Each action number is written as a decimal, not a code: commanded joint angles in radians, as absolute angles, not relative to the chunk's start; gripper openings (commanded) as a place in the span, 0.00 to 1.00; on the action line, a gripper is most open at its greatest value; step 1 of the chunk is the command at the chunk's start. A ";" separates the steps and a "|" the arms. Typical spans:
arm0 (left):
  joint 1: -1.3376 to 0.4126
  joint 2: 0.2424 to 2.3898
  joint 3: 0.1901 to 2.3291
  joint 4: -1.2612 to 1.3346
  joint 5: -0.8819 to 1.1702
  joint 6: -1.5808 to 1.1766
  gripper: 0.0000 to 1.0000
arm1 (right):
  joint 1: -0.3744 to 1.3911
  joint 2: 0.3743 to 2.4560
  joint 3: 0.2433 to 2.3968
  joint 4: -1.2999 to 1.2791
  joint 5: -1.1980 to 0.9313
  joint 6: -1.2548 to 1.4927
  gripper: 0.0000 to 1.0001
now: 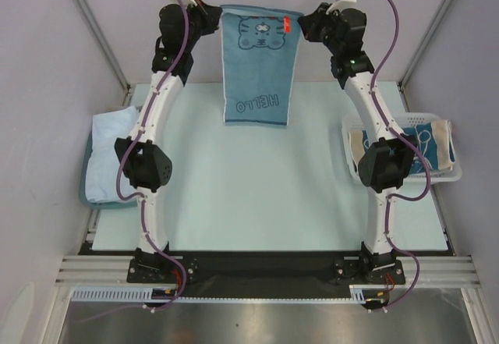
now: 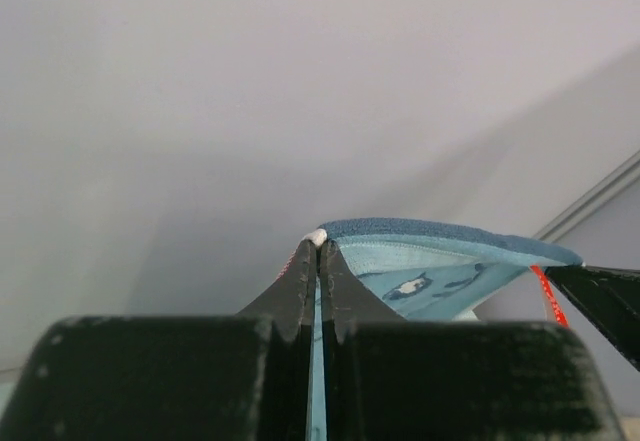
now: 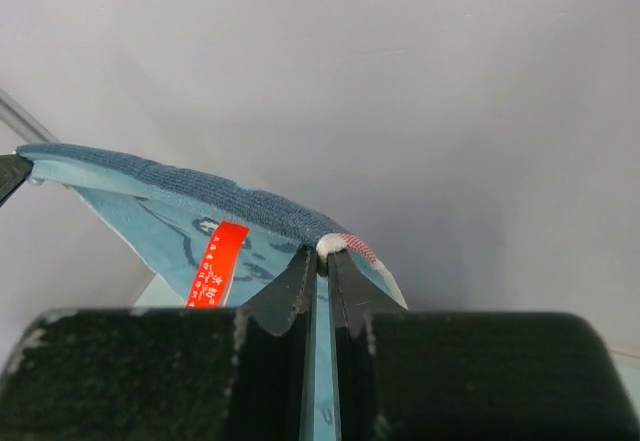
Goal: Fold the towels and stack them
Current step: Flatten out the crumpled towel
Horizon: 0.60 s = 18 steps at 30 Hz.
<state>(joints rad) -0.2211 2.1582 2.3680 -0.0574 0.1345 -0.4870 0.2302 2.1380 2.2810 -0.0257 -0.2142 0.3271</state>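
A blue towel (image 1: 259,67) with a cat face, the word HELLO and a red tag hangs flat in the air at the back of the table, stretched between both arms. My left gripper (image 1: 216,15) is shut on its top left corner, and the cloth edge (image 2: 440,261) runs off to the right of the pinching fingertips. My right gripper (image 1: 302,23) is shut on the top right corner, with the towel (image 3: 170,211) and its red tag leading away to the left. A plain light blue towel (image 1: 109,153) lies folded at the left. A dark teal towel (image 1: 425,145) with tan ends sits in the basket.
A shallow teal tray (image 1: 84,192) at the table's left edge holds the light blue towel. A white mesh basket (image 1: 444,179) stands at the right edge behind the right arm. The pale table surface (image 1: 257,196) lies below the hanging towel. Grey walls close in behind and on both sides.
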 commanded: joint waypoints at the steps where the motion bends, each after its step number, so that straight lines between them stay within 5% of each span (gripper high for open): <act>1: -0.206 2.108 2.422 0.032 0.129 -0.472 0.00 | 0.224 2.108 2.355 0.049 -0.187 0.302 0.00; 12: -0.207 1.838 1.979 0.166 0.164 -0.497 0.01 | 0.233 1.835 1.952 0.162 -0.192 0.337 0.00; 18: -0.207 1.585 1.468 0.281 0.144 -0.560 0.01 | 0.259 1.662 1.567 0.199 -0.192 0.376 0.00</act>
<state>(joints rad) -0.2214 1.7321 1.6333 0.1722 0.1837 -0.5255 0.2581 1.7527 1.6608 0.1333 -0.2195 0.3561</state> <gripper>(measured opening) 0.010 0.084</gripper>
